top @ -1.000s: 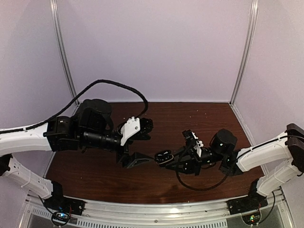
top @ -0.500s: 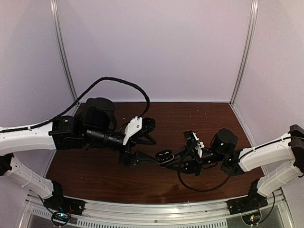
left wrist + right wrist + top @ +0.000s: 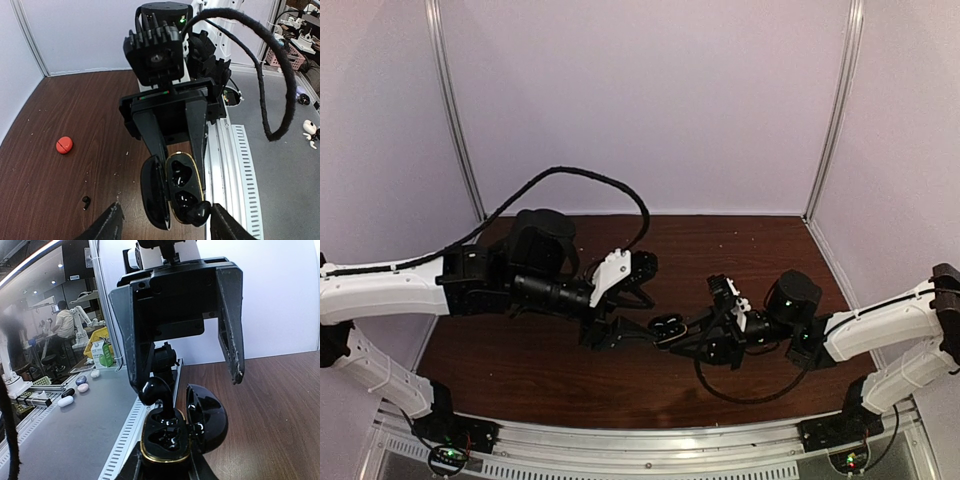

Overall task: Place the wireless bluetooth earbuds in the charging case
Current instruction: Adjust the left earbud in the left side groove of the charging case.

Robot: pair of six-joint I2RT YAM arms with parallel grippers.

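Observation:
My right gripper (image 3: pixel 165 471) is shut on the base of the black charging case (image 3: pixel 165 437), held above the table with its lid (image 3: pixel 207 417) swung open. A black earbud (image 3: pixel 156 390) stands with its stem in one well of the case and its head leaning on one finger (image 3: pixel 132 340) of my left gripper (image 3: pixel 190 382). That gripper is open, its jaws straddling the case. From the left wrist, the case (image 3: pixel 184 182) sits between my fingertips, with the earbud (image 3: pixel 197 213) at its near end. Another black earbud (image 3: pixel 86 201) lies loose on the table.
A small red rounded case (image 3: pixel 64 145) lies on the brown table (image 3: pixel 740 240) further left. The metal rail (image 3: pixel 230 165) of the table's near edge runs just beside the case. Pale walls close in the back and sides.
My left arm has moved right, bringing its fingers around the case, and its jaws have narrowed somewhat. The right gripper has held the case almost still.

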